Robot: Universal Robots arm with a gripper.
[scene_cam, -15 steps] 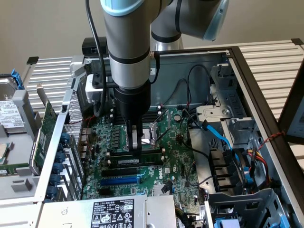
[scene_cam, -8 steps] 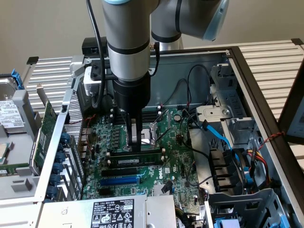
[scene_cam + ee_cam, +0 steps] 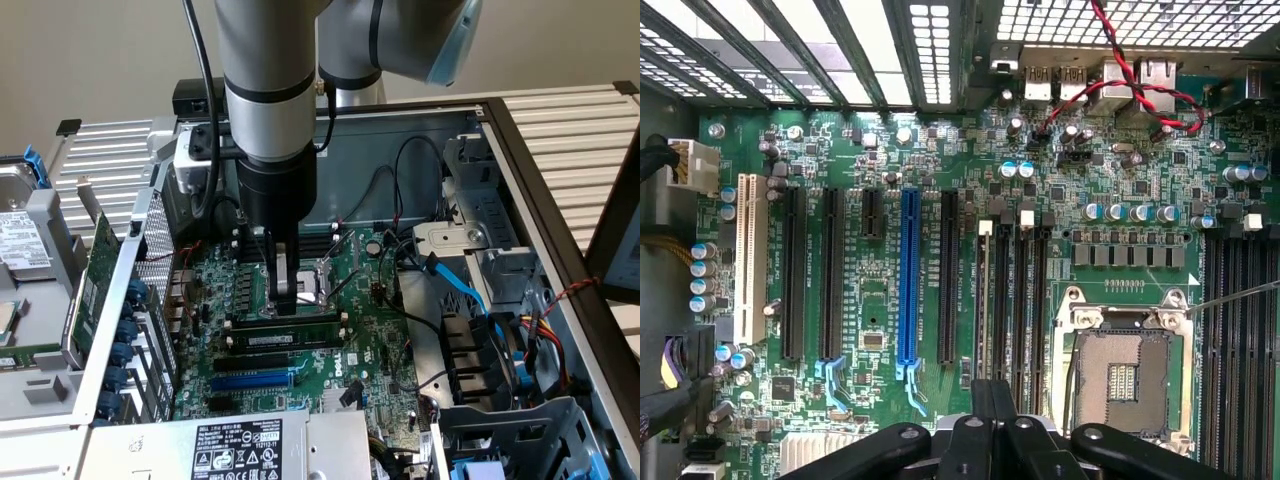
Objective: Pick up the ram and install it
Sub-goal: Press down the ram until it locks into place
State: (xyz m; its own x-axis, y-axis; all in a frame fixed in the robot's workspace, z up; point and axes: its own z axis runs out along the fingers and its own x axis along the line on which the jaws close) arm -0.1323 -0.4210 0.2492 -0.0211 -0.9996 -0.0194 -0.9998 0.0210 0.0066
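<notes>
Green board stock marks the ram (image 3: 290, 322) — it stands on edge in a black memory slot (image 3: 283, 341) on the motherboard (image 3: 375, 330), just below the bare CPU socket (image 3: 322, 279) in the exterior view. Your gripper (image 3: 287, 303) hovers above the stick's top edge, fingers pressed together. From the wrist, you see the gripper (image 3: 993, 405) over the stick (image 3: 986, 300) among the slots.
</notes>
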